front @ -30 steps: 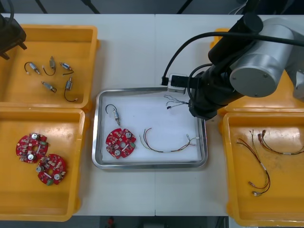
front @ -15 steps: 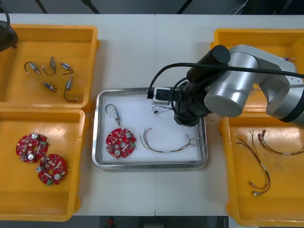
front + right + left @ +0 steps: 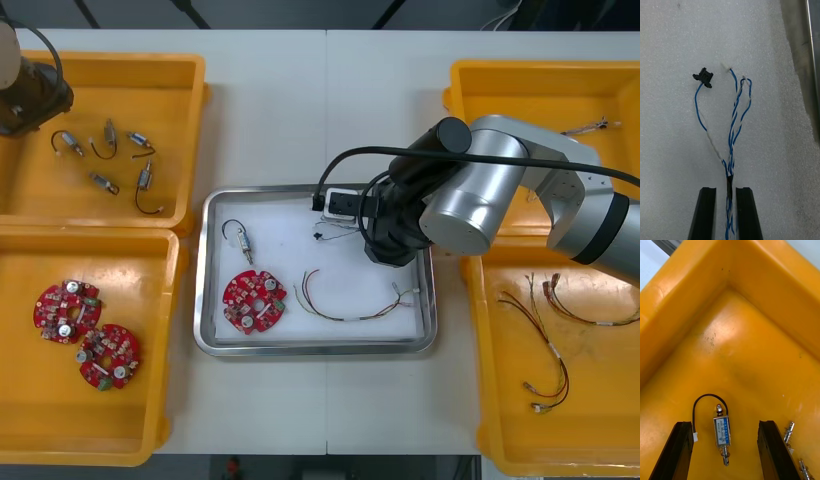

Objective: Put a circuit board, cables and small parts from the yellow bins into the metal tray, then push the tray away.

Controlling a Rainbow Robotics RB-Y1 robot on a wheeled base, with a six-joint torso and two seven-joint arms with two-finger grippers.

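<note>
A light desk, seen from above, carries a metal tray, white inside, with two yellow bins on each side.

The right arm reaches over the far right part of the tray. Its wrist camera shows the right gripper with its fingers open on either side of a twisted blue and white cable. The cable's loose ends and a small black plug fan out beyond the fingertips over the white lining, near the tray's far wall.

Three other things lie in the tray:
- A round red circuit board lies at the near left.
- A small metal part with a black wire lies just beyond the board.
- A thin multi-coloured cable curves along the near right.

The left arm is over the far left corner of the far left bin, where several small metal parts lie. Its wrist camera shows the left gripper with fingers spread wide. One finger stands on either side of one such part, which has a black wire loop and lies on the bin floor. The fingers are not touching it.

The near left bin holds two more red boards. The near right bin holds red and black cables. The far right bin holds one cable near its right side.
</note>
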